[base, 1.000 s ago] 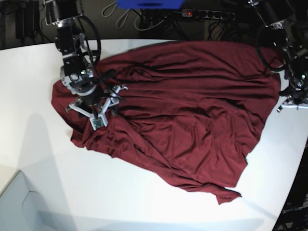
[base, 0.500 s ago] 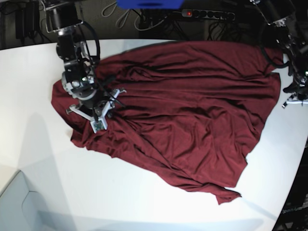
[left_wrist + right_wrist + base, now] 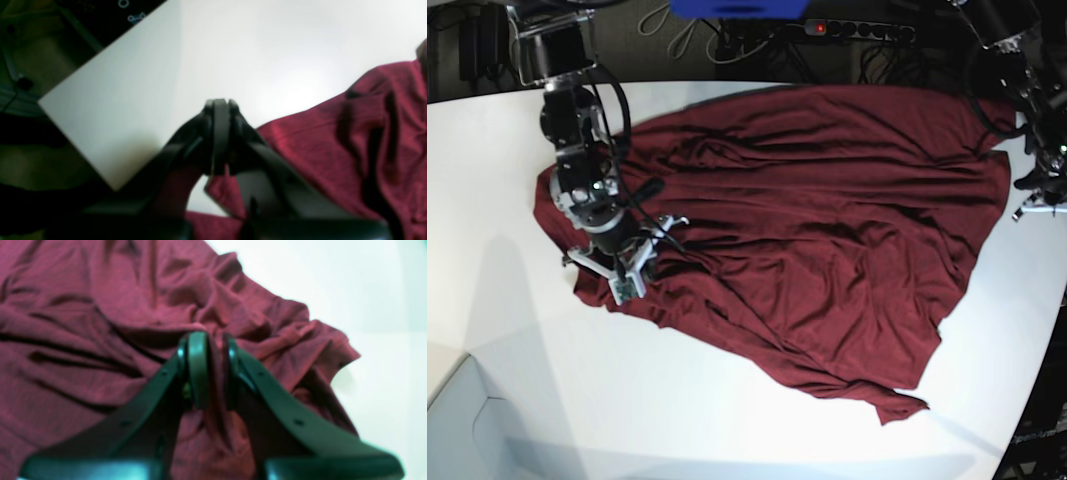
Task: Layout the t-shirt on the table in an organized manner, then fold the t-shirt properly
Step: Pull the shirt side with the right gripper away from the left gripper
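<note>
My dark maroon t-shirt (image 3: 807,230) is lying spread and wrinkled across the white glossy table (image 3: 517,330), long creases running through it. One corner is trailing toward the table's near edge, and a bunched fold of it is sitting between my right fingers (image 3: 198,370).

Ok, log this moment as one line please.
t-shirt: spread, wrinkled on table | right gripper: pinching fabric fold | left gripper: shut, empty, over table edge

Right pincer (image 3: 213,370) pinching maroon t-shirt (image 3: 100,323) fold; table (image 3: 367,306) beyond.
</note>
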Available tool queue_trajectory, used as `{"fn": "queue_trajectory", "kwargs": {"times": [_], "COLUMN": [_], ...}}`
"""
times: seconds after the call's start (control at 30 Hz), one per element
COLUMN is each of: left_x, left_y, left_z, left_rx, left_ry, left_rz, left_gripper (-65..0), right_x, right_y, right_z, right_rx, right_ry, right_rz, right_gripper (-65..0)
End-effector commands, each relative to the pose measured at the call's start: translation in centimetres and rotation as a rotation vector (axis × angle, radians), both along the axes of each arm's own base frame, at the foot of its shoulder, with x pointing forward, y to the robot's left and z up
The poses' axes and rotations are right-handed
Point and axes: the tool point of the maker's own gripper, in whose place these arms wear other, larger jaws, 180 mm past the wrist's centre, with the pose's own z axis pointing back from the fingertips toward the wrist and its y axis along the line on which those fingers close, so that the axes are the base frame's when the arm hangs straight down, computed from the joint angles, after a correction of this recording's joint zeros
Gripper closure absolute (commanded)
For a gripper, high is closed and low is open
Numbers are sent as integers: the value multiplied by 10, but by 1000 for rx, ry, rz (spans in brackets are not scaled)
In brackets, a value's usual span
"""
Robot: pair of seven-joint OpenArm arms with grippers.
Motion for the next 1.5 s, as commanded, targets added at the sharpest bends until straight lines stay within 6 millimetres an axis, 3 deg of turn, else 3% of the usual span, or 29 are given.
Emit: {"fn": "queue_trajectory", "kwargs": {"times": [0.0, 0.2, 0.37, 0.5, 0.63, 0.83, 0.93, 1.0, 1.2, 1.37, 1.47], "left_x": [5, -3, -10, -21, -27, -26, -18, -17, -17, -18, -19], "left_y": [8, 7, 13, 21, 29, 29, 29, 28, 28, 28, 28], "left_z": [14, 12, 11, 12, 18, 15, 20, 20, 19, 19, 18], "left_rx": [41, 46, 44, 25, 32, 27, 23, 22, 19, 19, 20], "left_ry": [-32, -17, -12, -33, -50, -47, -66, -69, -70, -68, -65], "left_rz": [0, -3, 19, 83, 113, 115, 113, 114, 114, 114, 114], "left_gripper": [-1, -1, -1, -1, -1, -1, -2, -2, -2, -2, -2], "right_x": [18, 71, 127, 151, 141, 92, 65, 51, 35, 35, 36], "right_y": [-1, -21, -38, -45, -37, 13, 41, 48, 37, 27, 26], "right_z": [21, 60, 101, 121, 113, 92, 78, 60, 14, 12, 12], "right_rx": [5, -23, -31, -30, -36, -25, -53, -60, -78, -88, -87], "right_ry": [-69, -186, -281, -305, -263, -165, -109, -63, 53, 26, 16], "right_rz": [2, -13, -40, -57, -50, 24, 101, 122, 106, 108, 109], "right_gripper": [-69, 0, 0, 0, -23, -245, -318, -319, -320, -310, -238]}}
